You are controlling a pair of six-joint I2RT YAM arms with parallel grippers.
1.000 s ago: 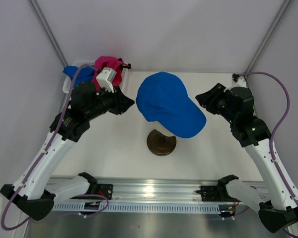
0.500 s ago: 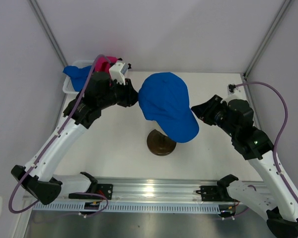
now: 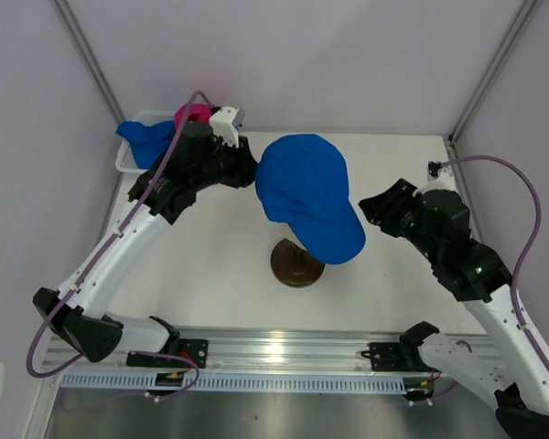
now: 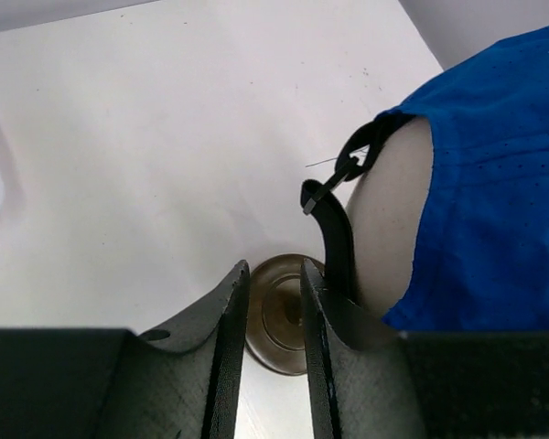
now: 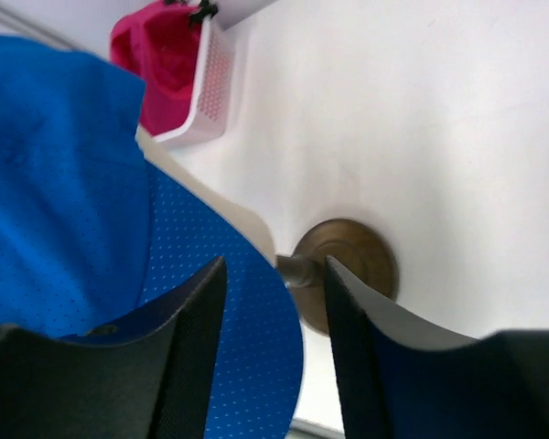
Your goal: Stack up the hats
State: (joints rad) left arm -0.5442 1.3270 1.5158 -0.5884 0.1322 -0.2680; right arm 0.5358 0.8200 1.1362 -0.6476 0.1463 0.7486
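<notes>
Blue perforated cap [image 3: 306, 192] on cream head [image 4: 389, 219]; left gripper [image 4: 273, 274] and right gripper [image 5: 274, 270] parted.

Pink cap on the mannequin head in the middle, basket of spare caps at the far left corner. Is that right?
No. The cap on the mannequin head is blue, not pink; the top view shows it. The basket of spare caps is at the far left corner.

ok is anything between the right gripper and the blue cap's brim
Nothing visible. The right gripper stands open right at the blue cap's brim, with only the mannequin stand's base beyond it.
</notes>
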